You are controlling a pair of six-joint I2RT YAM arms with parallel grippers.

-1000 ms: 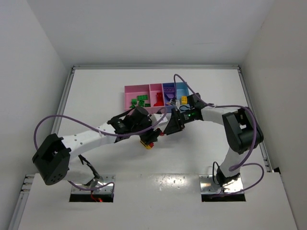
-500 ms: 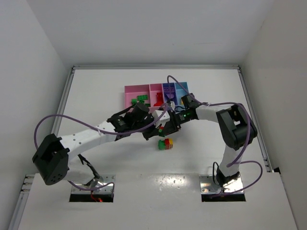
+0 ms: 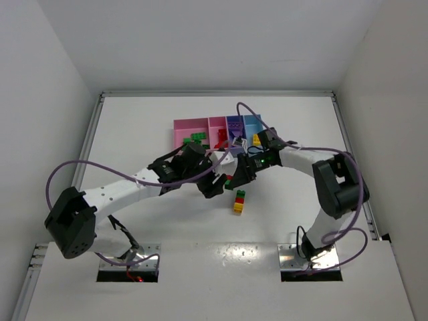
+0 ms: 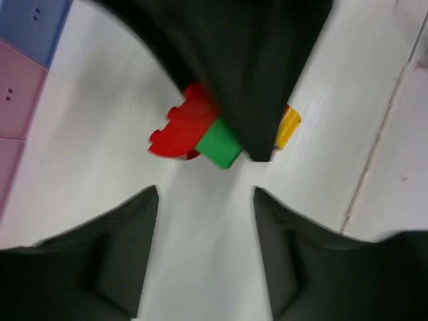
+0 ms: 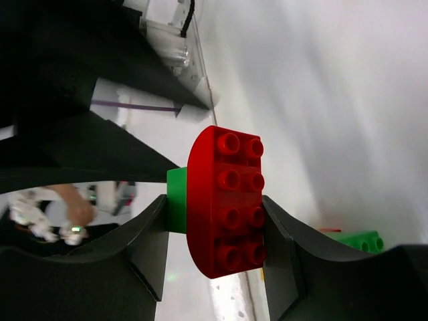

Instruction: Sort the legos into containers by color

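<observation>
White tabletop, right gripper jaws closed snug on a red rounded brick with a green brick stuck behind it, left gripper just beside, jaws partly apart, nothing between them, multicolour clump loose on the table nearby, containers beyond

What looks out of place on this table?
A green, red and yellow lego clump lies loose on the table, outside the containers, its colours unseparated. The right gripper holds a red-and-green clump.

White table with containers, lego clump
</observation>
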